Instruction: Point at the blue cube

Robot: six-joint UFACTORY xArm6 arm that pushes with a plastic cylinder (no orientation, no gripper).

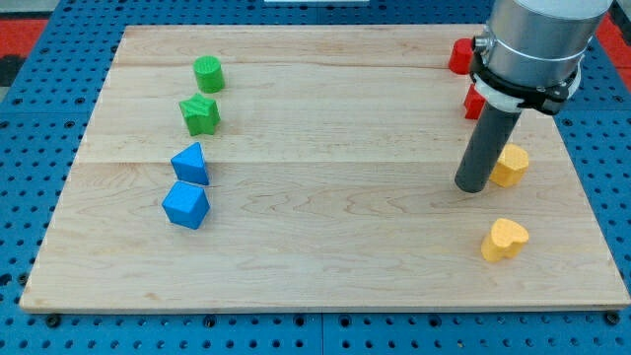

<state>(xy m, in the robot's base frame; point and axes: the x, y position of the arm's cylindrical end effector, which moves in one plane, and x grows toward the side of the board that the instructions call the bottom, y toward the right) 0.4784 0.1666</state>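
Note:
The blue cube (185,205) lies near the board's left side, just below a blue triangular block (191,163). My tip (472,186) is far to the view's right of it, resting on the board beside a yellow block (511,165). The rod rises from the tip to the arm's grey body at the view's top right.
A green star-shaped block (200,114) and a green cylinder (208,74) sit above the blue blocks. A yellow heart (504,240) lies below my tip. Two red blocks (460,55) (474,102) sit partly hidden behind the arm. The wooden board (315,266) rests on a blue pegboard.

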